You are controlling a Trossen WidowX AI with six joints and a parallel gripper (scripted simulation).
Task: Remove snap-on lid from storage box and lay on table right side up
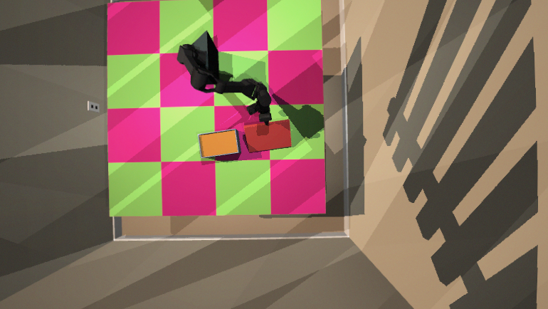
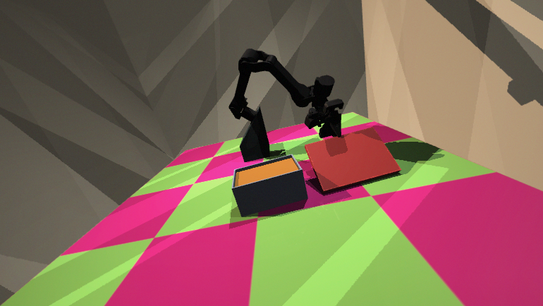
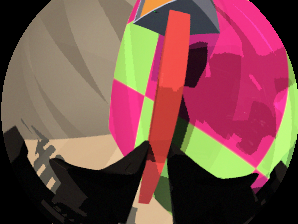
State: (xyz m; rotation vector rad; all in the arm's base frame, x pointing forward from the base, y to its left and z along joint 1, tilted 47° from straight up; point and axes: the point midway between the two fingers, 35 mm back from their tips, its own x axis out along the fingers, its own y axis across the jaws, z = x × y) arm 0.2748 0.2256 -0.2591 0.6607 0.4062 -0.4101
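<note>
Here, the gripper (image 1: 265,122) (image 2: 331,135) (image 3: 158,145) pinches the red lid (image 1: 268,139) (image 2: 355,163) (image 3: 170,75) by its far edge, tilted nearside down, long axis left to right, right of the open box (image 1: 219,143) (image 2: 270,192) (image 3: 197,19).

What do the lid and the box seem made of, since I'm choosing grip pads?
The flat red rectangular lid: probably matte plastic, evenly coloured, no grain.

The dark blue-grey open-topped box: perhaps matte plastic or painted metal; smooth, dull walls.
</note>
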